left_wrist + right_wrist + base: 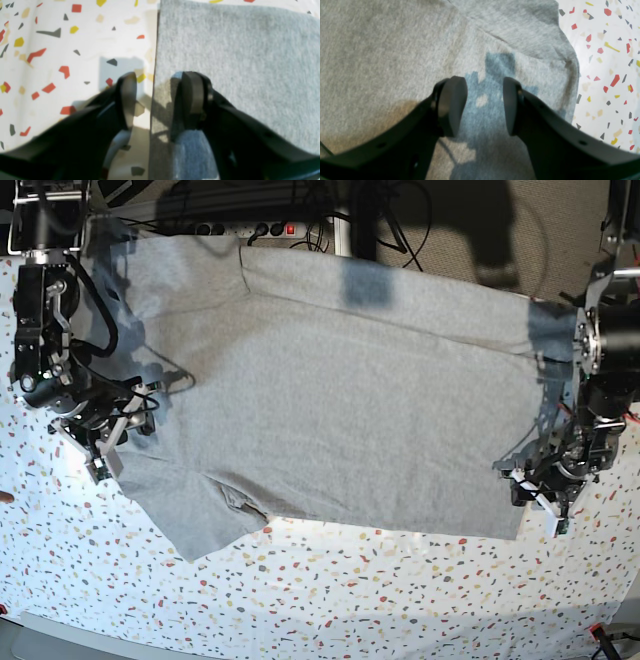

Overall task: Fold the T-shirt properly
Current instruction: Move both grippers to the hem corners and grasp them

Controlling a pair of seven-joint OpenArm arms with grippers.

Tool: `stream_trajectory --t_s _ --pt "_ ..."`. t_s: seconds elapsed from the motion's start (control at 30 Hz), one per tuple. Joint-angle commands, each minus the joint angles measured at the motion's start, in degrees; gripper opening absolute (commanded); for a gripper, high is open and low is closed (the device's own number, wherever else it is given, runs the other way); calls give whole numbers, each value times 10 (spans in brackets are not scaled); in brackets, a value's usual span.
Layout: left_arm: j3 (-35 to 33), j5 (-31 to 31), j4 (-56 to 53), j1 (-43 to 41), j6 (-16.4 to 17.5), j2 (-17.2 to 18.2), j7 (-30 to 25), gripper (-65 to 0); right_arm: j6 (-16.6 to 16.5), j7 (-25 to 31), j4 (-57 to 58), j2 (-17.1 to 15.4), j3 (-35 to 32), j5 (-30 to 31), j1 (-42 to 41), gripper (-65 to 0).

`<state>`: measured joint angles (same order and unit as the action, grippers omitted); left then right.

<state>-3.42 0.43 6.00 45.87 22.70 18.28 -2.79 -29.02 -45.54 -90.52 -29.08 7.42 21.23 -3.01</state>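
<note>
Both sets of jaws gape empty: left gripper (157, 100) straddling the T-shirt (340, 410) edge on the tabletop (75, 50), right gripper (483, 105) over a sleeve, seemingly poised to pinch.

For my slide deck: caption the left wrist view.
Left gripper open, straddling the straight edge of the grey T-shirt on the speckled table.

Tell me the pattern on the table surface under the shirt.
White with red, yellow and grey terrazzo flecks on the table; clearest in the left wrist view.
</note>
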Motion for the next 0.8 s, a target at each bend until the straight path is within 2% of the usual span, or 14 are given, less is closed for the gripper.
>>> stream_trajectory --t_s 0.0,0.2,0.27,0.37,0.47,0.57,0.67,0.77 --pt "0 2 7 16 4 6 2 -367 -1 11 -10 -9 4 4 -11 -372" --pt "0 2 7 16 16 6 2 -377 -1 10 -10 -9 4 5 -11 -372" --pt "0 2 7 16 16 4 2 -428 -1 11 -10 -9 4 5 -11 -372" --pt "0 0 7 16 15 2 0 -568 -1 10 -10 -9 4 4 -11 -372" --pt "0 1 7 16 15 0 -17 -650 -2 11 -10 -9 4 4 -11 -373" --pt "0 2 7 16 15 -2 -52 -650 -2 21 -10 -9 4 2 -11 -373" --pt "0 2 7 14 15 -2 -94 -650 -1 60 -9 -9 4 -18 -11 -373" --pt "0 1 7 14 15 -3 -93 -650 16 67 -7 -9 4 -22 -22 -372"
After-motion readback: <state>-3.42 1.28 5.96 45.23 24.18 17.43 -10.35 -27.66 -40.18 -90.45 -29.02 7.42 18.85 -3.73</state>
